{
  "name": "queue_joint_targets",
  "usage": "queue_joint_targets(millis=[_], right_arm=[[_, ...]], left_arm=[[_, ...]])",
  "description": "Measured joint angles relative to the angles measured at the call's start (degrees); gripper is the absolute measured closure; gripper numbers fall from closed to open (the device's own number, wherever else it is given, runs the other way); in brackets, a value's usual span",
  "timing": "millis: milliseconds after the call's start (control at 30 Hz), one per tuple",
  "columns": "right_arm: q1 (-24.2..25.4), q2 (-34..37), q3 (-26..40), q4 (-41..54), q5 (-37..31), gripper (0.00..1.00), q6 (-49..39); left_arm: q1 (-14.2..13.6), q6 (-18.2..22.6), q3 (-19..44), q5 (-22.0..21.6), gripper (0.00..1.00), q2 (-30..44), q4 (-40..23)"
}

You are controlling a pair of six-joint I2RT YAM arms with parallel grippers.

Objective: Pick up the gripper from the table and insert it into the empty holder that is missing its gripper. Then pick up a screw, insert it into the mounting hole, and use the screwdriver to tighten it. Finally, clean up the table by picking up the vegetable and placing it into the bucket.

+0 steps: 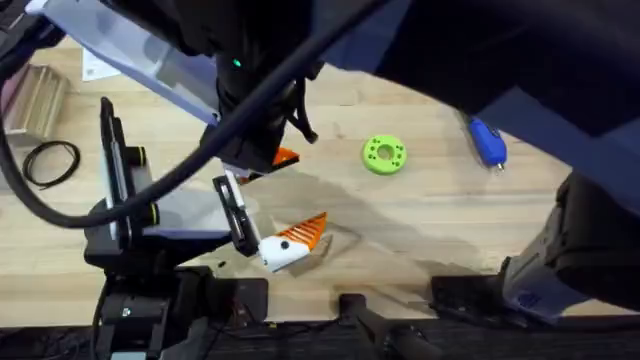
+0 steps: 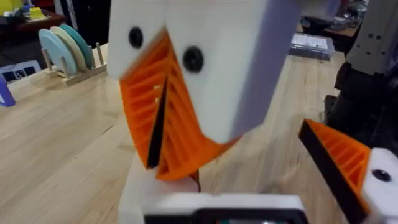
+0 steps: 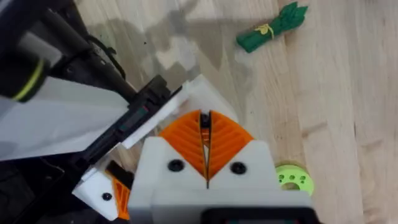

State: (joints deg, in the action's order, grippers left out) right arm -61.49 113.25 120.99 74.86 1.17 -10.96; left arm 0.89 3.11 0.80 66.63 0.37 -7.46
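My right gripper (image 3: 205,146) reaches across the table (image 1: 420,220) and is shut, with a small dark piece that looks like a screw pinched at its orange pad tips (image 2: 161,118). It hovers right over the white holder (image 3: 208,93) of my left gripper (image 1: 260,210), which stands wide open. The left gripper's other finger carries an orange pad (image 2: 339,162). The loose gripper sits in the white holder. Far right lies the blue screwdriver (image 1: 487,142). The dark-green vegetable (image 3: 273,28) lies on bare wood beyond the arms. The bucket is out of view.
A lime-green disc with holes (image 1: 383,155) lies between the arms and the screwdriver. At the far left stand a wooden rack (image 1: 30,100) and a black cable loop (image 1: 50,162). A plate rack (image 2: 65,53) stands farther off.
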Motion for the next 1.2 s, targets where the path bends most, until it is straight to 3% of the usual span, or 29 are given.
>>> queue_joint_targets(millis=[133, 167, 333, 367, 667, 900, 1067, 1200], right_arm=[[0.0, 0.0, 0.0, 0.01, 0.0, 0.996, 0.02], [0.0, 0.0, 0.0, 0.03, 0.01, 0.947, 0.15], [0.12, 0.02, 0.04, 0.32, -0.74, 0.25, 0.37], [0.31, -0.04, 0.11, 0.51, -1.05, 0.209, 0.64], [1.41, -2.64, 0.24, 0.95, -0.47, 0.193, 4.37], [7.39, -10.64, 0.58, 3.0, -0.18, 0.193, 7.78], [11.72, -11.62, 0.46, 3.86, -0.2, 0.194, 10.24], [13.41, -13.73, -4.13, -0.02, -0.2, 0.195, 11.21]], left_arm=[[0.0, -0.09, 0.0, 0.02, 0.015, 0.01, 0.0], [0.0, -0.13, 0.0, 0.0, 0.015, -0.01, 0.0], [0.0, -0.11, 0.0, 0.04, 0.015, -0.01, 0.0], [0.0, -0.11, 0.0, 0.04, 0.015, -0.01, 0.0], [0.0, 0.13, 0.0, 0.13, 0.015, -0.01, 0.0], [0.0, 0.33, 0.0, 0.24, 0.015, -0.01, 0.0], [0.0, 0.35, 0.0, 0.24, 0.014, -0.01, -0.01], [0.0, 0.35, 0.0, 0.24, 0.014, -0.01, -0.02]])
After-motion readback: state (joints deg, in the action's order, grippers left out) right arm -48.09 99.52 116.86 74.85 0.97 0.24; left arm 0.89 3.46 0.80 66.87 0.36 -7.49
